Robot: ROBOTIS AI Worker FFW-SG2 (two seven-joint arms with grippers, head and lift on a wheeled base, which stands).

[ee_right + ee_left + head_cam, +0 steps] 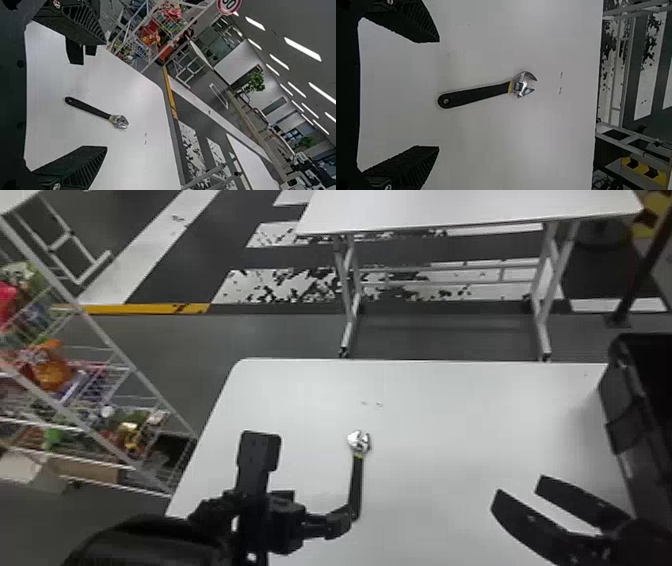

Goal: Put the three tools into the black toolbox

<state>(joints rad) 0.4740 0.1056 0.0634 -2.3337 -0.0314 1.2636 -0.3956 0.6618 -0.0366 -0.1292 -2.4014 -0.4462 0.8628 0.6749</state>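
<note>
My left gripper (286, 521) is over the near left of the white table, beside the handle end of an adjustable wrench (356, 480). The wrench lies flat, silver head away from me, black handle towards me. In the left wrist view the left gripper (439, 94) is open, and the wrench (474, 95) lies beyond its fingertips. My right gripper (520, 489) is open with nothing held, left of the black toolbox (625, 417) at the right edge. In the right wrist view the right gripper (106, 94) has the wrench (92, 109) in view on the tabletop below.
The white table (450, 400) has its far edge across the middle of the head view. A wire rack of packaged goods (90, 410) stands left of it. Another white table (465, 207) stands farther off, past a strip of grey floor.
</note>
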